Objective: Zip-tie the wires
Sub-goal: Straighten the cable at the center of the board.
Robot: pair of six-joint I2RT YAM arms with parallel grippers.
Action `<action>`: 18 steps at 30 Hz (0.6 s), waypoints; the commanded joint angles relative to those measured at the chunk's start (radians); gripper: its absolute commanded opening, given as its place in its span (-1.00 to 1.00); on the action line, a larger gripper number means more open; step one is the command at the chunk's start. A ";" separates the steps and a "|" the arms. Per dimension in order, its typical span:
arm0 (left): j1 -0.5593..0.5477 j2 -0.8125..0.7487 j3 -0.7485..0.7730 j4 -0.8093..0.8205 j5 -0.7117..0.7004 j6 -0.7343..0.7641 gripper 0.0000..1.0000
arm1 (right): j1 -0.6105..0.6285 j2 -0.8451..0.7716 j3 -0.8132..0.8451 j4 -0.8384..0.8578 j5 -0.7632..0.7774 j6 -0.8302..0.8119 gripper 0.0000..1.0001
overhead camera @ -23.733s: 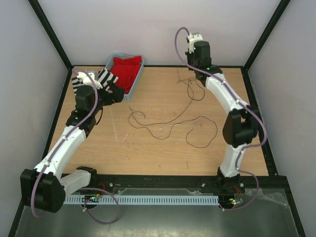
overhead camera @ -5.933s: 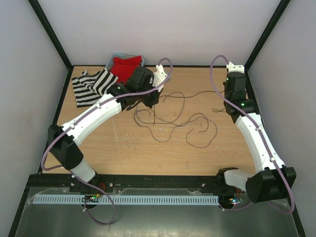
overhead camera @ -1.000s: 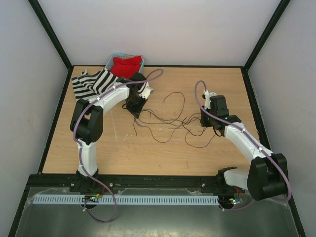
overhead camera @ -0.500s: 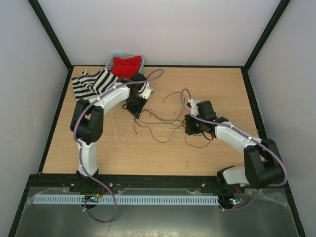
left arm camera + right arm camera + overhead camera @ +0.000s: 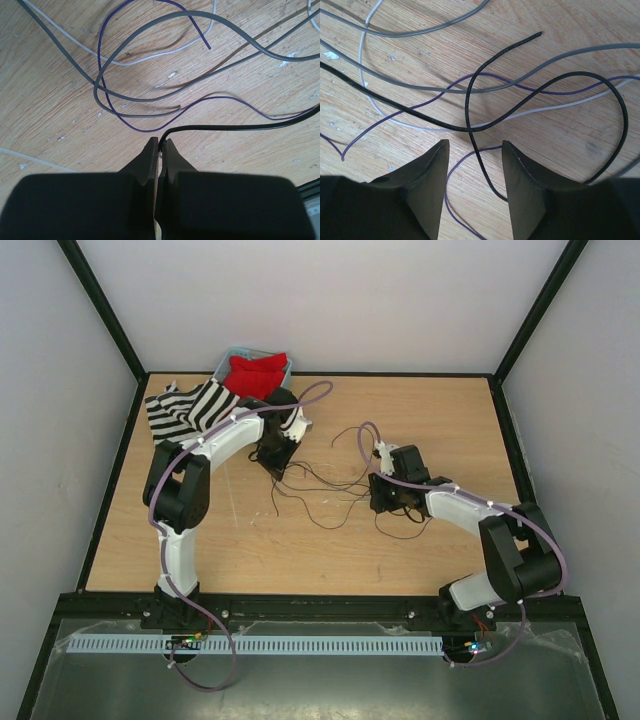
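Thin dark and pale wire strands (image 5: pixel 330 488) lie looped on wooden bench (image 5: pixel 450 420) right of striped black-and-white cloth (image 5: pixel 185 405), left fingers (image 5: pixel 153 151) pinched on black strand (image 5: pixel 225 127), right fingers (image 5: pixel 438 156) wide, straddling strands.

A pale wooden counter (image 5: pixel 300 550) with a black rim sits enclosed by plain white walls (image 5: pixel 330 300); black posts (image 5: pixel 102 305) rise from its far corners, evenly lit.
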 commanded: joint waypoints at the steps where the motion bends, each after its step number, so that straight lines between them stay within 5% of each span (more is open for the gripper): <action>1: -0.004 -0.001 0.027 -0.028 -0.008 -0.001 -1.00 | 0.008 0.028 -0.006 0.042 0.015 0.009 0.03; 9: 0.000 0.006 0.026 -0.029 -0.012 0.008 -1.00 | 0.009 -0.032 -0.011 -0.004 0.091 0.001 -0.71; 18: 0.045 0.013 0.032 -0.028 -0.024 -0.006 -1.00 | -0.011 -0.309 -0.051 -0.083 0.090 0.003 -0.95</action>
